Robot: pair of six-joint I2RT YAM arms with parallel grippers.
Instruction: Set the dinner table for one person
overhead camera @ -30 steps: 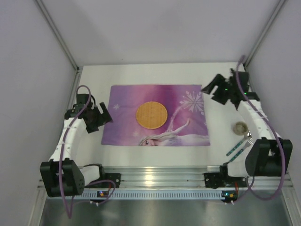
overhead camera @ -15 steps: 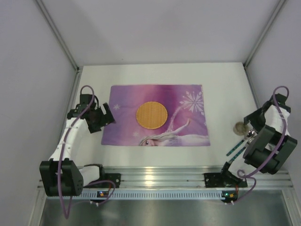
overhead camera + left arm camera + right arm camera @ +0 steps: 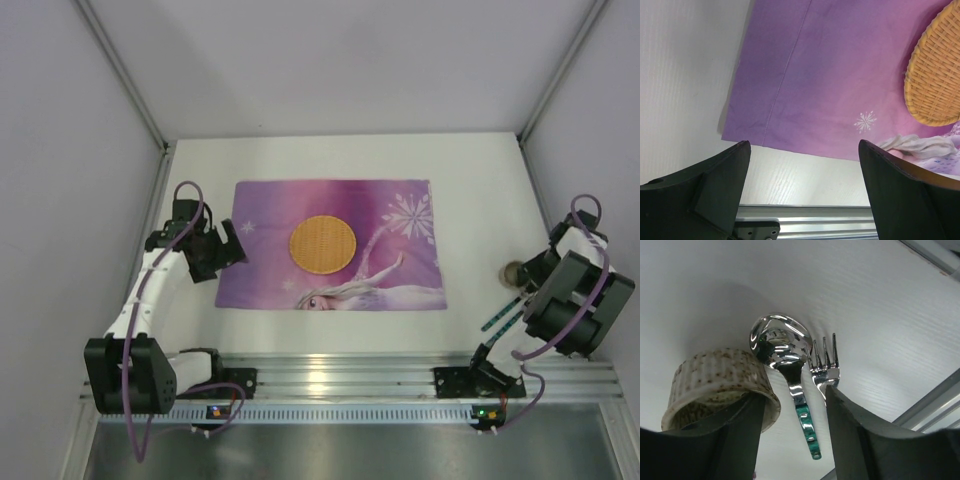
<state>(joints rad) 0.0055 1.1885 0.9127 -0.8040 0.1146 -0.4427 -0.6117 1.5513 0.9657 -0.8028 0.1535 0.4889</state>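
White laminate forms the dinner table point(image 3: 480, 190), the large flat top that fills the overhead view, with its ribbed aluminium rail point(image 3: 330, 375) running along the near edge above both arm bases. At its centre you will find a purple printed placemat point(image 3: 345, 210), and on that a round woven disc point(image 3: 322, 244) lying flat. Check the left gripper point(image 3: 804, 147) first: it hangs over the mat's near left corner with its fingers spread wide and nothing between them; its wrist camera looks down on the mat's hem, bare tabletop and the edge of the disc. Next, locate the right gripper point(image 3: 794, 392) at the right side of the table, well apart from the mat, with its arm folded tightly over it. Its fingers stand partly apart and straddle the handle of a spoon point(image 3: 777, 342), with a visible gap on either side of the handle. A fork point(image 3: 824, 365) lies just beside the spoon, its neck passing behind one finger. A ribbed, speckled ceramic cup point(image 3: 715, 372) stands upright by the other finger; you cannot tell whether they touch.
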